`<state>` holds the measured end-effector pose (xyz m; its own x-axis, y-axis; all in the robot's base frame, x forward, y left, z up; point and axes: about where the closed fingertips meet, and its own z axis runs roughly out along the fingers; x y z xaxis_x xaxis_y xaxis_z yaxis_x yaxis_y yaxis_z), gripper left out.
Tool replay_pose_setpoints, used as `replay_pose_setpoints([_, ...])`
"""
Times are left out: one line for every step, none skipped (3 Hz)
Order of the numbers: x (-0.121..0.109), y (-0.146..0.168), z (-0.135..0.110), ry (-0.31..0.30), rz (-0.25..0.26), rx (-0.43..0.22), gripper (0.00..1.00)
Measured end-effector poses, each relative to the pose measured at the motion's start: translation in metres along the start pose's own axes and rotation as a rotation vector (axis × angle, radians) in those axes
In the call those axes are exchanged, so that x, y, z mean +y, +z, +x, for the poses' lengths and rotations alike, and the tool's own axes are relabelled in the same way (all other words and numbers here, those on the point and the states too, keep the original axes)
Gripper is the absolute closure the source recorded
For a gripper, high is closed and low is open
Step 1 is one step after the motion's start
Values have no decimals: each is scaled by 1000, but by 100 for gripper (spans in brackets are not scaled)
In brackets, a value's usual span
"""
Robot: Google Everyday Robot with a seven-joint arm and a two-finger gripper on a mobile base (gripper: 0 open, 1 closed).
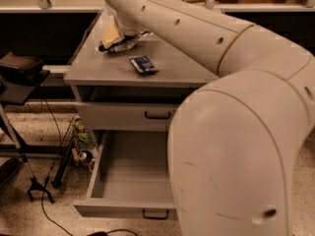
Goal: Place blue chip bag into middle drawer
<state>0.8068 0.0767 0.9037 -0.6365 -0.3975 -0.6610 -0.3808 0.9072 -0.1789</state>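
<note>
Gripper (116, 36) is at the back-left of the cabinet top (177, 65), right on the blue chip bag (124, 44) — open or clamped, can't tell. Bag lies crumpled on the top. Flat blue packet (143, 65) near it, print unreadable. Middle drawer (130, 166) stands open — upper drawer front (118, 116) above it.

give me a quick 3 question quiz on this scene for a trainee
1. True or false: the middle drawer stands open.
2. The gripper is: A) at the blue chip bag on the cabinet top; B) inside the drawer; C) out of view.
3. What lies on the cabinet top nearer the camera than the bag?
Key: 1 true; 2 A; 3 the small flat blue packet.
</note>
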Motion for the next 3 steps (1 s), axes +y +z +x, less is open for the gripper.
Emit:
replay_pose_setpoints([-8, 20, -5, 63, 28, -2, 0])
replay_pose_setpoints([-5, 34, -23, 102, 16, -39, 0])
replay_pose_setpoints([9, 51, -37, 119, -16, -50, 0])
